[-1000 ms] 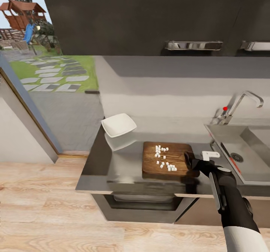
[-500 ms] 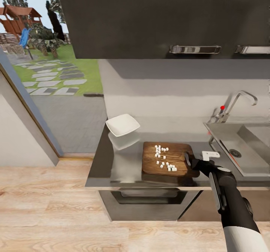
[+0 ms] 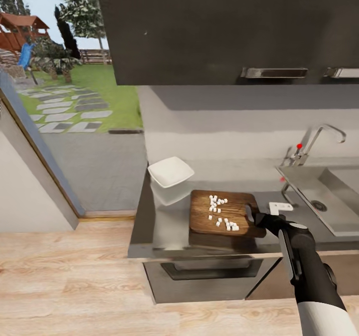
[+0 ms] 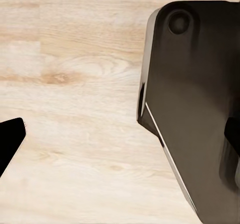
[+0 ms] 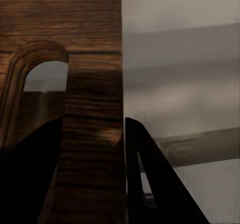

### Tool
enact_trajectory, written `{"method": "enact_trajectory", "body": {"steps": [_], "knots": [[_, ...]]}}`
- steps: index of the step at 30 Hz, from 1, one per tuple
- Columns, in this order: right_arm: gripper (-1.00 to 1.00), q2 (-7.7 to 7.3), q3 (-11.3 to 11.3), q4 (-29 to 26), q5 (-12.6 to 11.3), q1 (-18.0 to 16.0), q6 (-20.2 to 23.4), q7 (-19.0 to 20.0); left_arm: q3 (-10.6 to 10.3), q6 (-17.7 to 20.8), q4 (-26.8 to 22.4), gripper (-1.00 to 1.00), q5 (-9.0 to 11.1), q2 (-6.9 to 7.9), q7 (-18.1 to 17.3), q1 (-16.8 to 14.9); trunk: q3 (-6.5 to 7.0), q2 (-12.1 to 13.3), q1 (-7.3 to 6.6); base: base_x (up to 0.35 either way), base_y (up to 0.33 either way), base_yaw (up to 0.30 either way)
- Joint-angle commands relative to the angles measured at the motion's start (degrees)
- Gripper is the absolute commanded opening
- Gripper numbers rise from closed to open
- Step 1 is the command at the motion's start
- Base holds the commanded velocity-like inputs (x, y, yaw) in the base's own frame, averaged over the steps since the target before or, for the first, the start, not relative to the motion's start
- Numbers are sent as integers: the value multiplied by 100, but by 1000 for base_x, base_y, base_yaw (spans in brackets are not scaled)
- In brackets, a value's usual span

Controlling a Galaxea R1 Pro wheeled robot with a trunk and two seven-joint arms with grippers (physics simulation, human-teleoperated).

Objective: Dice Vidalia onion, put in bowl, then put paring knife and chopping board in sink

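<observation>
The chopping board (image 3: 222,214) was held level above the countertop (image 3: 164,228), near its front edge, with small white diced onion pieces (image 3: 221,212) scattered across its top. The right gripper (image 3: 253,216) was clamped on the board's handle end; in the right wrist view, one finger (image 5: 150,184) sat outside the board (image 5: 90,84) edge and the other at the slot-shaped hole. The bowl (image 3: 171,171) stood on the countertop behind the board's left corner, apart from it. The sink (image 3: 319,196) lay to the right, with the tap (image 3: 311,144) behind it. The left gripper's (image 4: 120,144) fingers were spread apart over wooden floor (image 4: 75,84), holding nothing.
</observation>
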Motion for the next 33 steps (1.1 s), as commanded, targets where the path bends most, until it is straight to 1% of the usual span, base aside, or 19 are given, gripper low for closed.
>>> {"method": "enact_trajectory", "body": {"steps": [1,4,12,18,23,33], "knots": [[-100,2,-6,-9,48,-6,28,50,-21,-9,-7,100,58,3,3,2,-4,-11,4,4,295,-47],[-100,-8,-10,-9,50,-6,29,50,-21,-6,-7,100,58,3,5,0,2,-11,4,1,295,-47],[-100,-15,-14,-9,51,-6,29,47,-21,-8,-7,100,58,3,5,1,24,-11,4,0,295,-218],[-100,-39,-15,-9,62,-6,29,42,-21,-8,-7,100,58,3,5,3,26,-11,4,0,290,-18],[-100,-22,-15,-9,64,-6,29,33,-21,-4,-7,100,58,3,5,1,28,-11,4,0,257,-19],[-100,-34,-22,-22,64,-6,23,-9,-21,-1,-7,100,58,3,5,-3,66,-11,4,0,265,-212]]}}
